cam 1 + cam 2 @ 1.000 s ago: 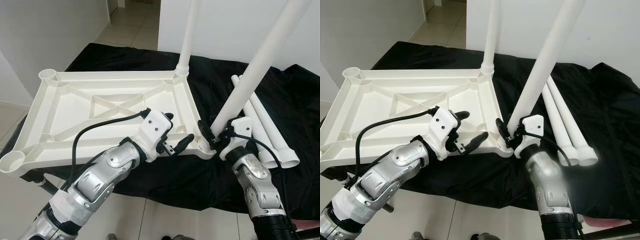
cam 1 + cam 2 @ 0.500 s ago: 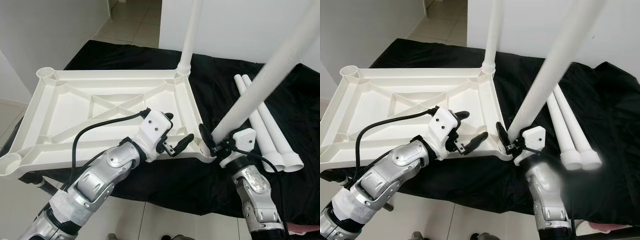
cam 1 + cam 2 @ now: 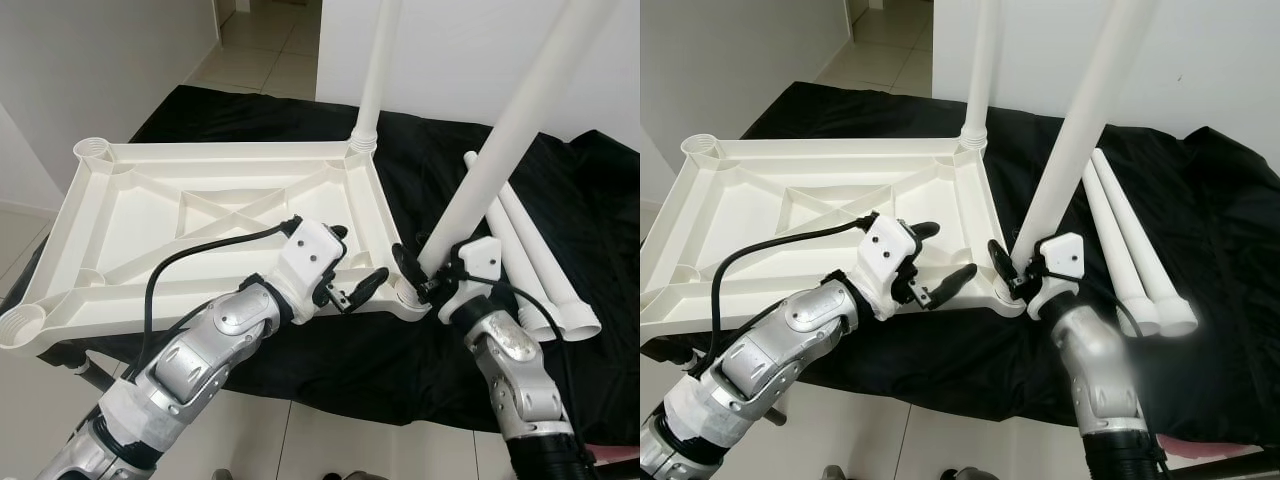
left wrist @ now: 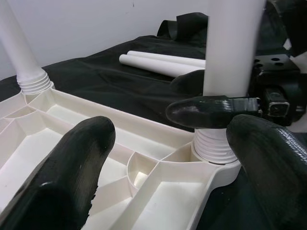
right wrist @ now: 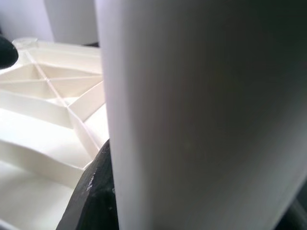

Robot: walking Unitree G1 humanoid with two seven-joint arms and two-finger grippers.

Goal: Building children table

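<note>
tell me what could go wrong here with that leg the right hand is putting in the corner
The leg in the right hand leans at the near corner socket, so it may cross-thread or pop out. The left hand hovers open over the tabletop rim without gripping it, so the tabletop could slide on the black cloth. The far leg could be knocked.

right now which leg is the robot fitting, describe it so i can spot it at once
Find the upturned white tabletop on the black cloth. At its near right corner, a white leg stands in the socket, clamped low by the right gripper. It leans, unlike the upright leg at the far corner and the two spare legs lying flat.
</note>
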